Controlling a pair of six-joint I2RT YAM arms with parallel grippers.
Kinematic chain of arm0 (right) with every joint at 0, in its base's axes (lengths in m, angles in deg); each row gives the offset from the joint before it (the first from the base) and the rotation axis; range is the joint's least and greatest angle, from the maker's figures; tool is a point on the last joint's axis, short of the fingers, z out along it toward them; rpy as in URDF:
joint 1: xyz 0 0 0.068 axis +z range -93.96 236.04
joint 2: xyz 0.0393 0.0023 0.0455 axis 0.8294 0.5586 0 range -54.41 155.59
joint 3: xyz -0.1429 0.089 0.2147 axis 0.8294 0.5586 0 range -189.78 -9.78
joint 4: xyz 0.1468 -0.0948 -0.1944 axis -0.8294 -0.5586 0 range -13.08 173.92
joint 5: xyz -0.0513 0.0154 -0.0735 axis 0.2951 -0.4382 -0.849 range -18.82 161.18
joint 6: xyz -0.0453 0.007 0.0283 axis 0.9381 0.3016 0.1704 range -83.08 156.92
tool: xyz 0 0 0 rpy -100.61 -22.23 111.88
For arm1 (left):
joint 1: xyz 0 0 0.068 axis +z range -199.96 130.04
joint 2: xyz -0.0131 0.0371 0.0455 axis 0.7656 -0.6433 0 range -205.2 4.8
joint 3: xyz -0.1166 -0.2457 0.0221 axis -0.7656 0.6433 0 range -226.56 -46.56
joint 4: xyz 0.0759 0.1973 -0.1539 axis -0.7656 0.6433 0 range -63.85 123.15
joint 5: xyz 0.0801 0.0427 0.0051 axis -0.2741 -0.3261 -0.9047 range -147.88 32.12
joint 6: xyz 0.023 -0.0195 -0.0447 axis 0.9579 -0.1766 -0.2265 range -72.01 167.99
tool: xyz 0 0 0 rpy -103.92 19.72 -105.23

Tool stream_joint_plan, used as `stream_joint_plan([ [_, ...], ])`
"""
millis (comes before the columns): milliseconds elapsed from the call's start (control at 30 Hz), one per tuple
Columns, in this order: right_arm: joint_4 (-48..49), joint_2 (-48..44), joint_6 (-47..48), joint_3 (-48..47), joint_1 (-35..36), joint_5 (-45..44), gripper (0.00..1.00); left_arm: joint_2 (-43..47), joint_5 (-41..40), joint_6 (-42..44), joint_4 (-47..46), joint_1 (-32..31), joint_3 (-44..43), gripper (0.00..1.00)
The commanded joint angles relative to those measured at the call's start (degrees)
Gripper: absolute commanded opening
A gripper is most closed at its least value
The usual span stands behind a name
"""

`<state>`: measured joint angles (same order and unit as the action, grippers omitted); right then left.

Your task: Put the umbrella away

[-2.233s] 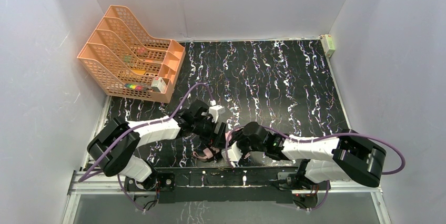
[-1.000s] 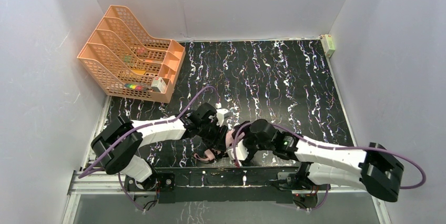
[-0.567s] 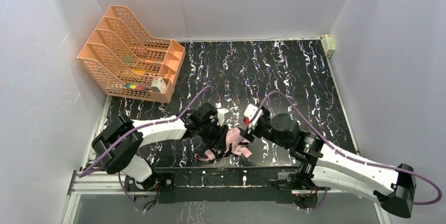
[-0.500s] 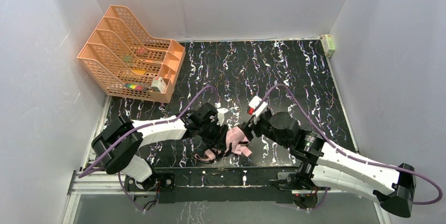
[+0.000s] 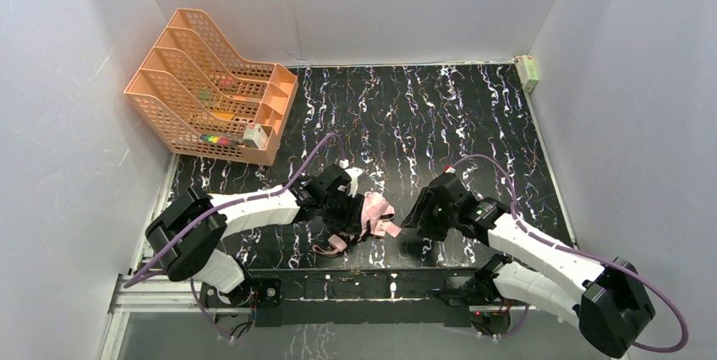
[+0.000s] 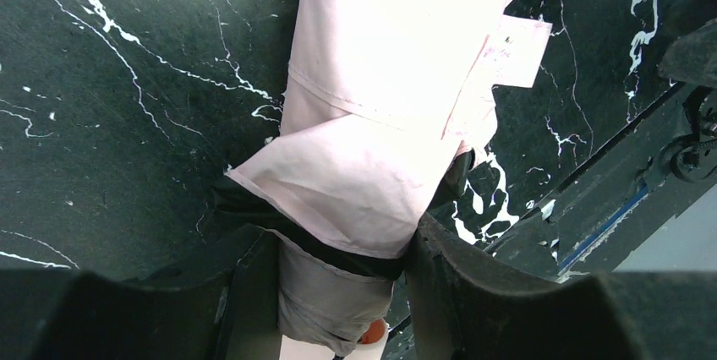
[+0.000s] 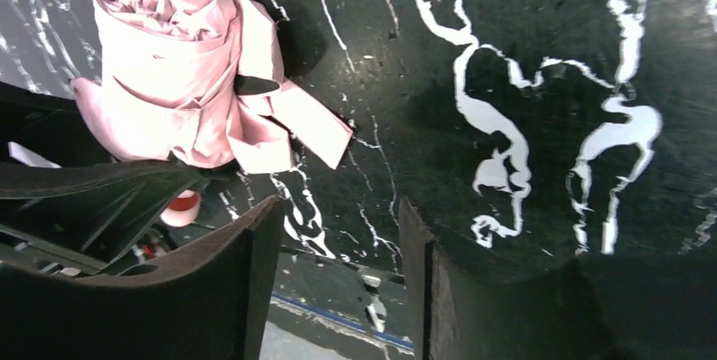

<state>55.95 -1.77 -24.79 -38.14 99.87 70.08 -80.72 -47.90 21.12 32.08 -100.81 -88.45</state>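
Observation:
The umbrella [image 5: 373, 212] is a folded pale pink bundle with a black underside, lying near the table's front edge. My left gripper [image 5: 347, 210] is shut on it. In the left wrist view both fingers [image 6: 254, 292] press the bundle [image 6: 380, 123] near its pale handle [image 6: 372, 336]. A pink strap [image 5: 334, 245] trails toward the front rail. My right gripper [image 5: 414, 218] stands open a little to the right of the umbrella, apart from it. The right wrist view shows the rolled fabric [image 7: 177, 81] up left, with nothing between my right gripper's [image 7: 338, 259] fingers.
An orange mesh file organizer [image 5: 211, 90] stands at the back left with small items in its slots. A small white box [image 5: 528, 71] sits in the back right corner. The black marbled tabletop [image 5: 440, 123] ends at a metal front rail [image 5: 363, 280].
My right arm has pulled back to the right, away from the umbrella, and its jaws have widened. The left gripper has closed on the bundle.

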Motion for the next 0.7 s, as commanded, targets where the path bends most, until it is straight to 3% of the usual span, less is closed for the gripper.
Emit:
stream_joint_plan([
  [0,9.5,-0.7,-5.7,4.1,-2.6,7.3,0.56,-2.5,-9.1,0.6,9.0,0.3,1.0,0.0],
  [167,13.9,-2.0,-11.5,9.1,-2.7,5.7,0.51,-4.2,-12.0,0.2,10.5,-1.1,-0.8,0.0],
  [367,12.5,-2.3,-12.0,10.0,-2.6,1.5,0.47,-6.0,-13.4,-0.8,11.5,-2.7,-2.0,0.0],
  [667,19.9,1.1,-14.0,14.8,-2.6,2.3,0.42,-6.4,-13.6,-0.9,11.7,-3.1,-2.2,0.0],
])
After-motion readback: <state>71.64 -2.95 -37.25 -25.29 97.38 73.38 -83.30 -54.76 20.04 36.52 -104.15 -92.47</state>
